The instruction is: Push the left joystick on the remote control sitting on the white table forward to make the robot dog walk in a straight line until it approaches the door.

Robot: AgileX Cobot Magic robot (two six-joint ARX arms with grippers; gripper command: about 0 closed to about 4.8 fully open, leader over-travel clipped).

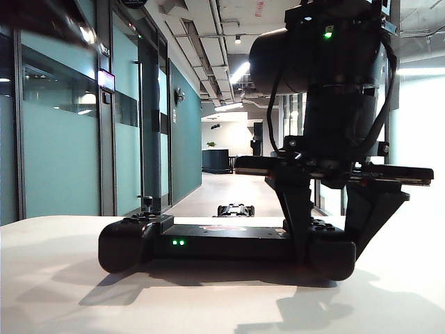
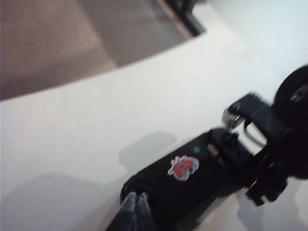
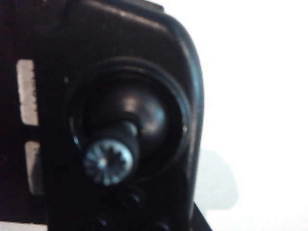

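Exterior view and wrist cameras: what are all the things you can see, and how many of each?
remote control: one, black, lying on the table
left joystick: one, black, standing up on the remote's left end
right joystick: one, black with a silvery cap, close under the right wrist camera
green lights: two, green, on the remote's front edge
sticker: one, red and white, on top of the remote
white table: one, white, under the remote
robot dog: one, black, far down the hallway floor
left gripper: one, dark, fingers together, high above the table
right gripper: one, black, clamped around the remote's right end
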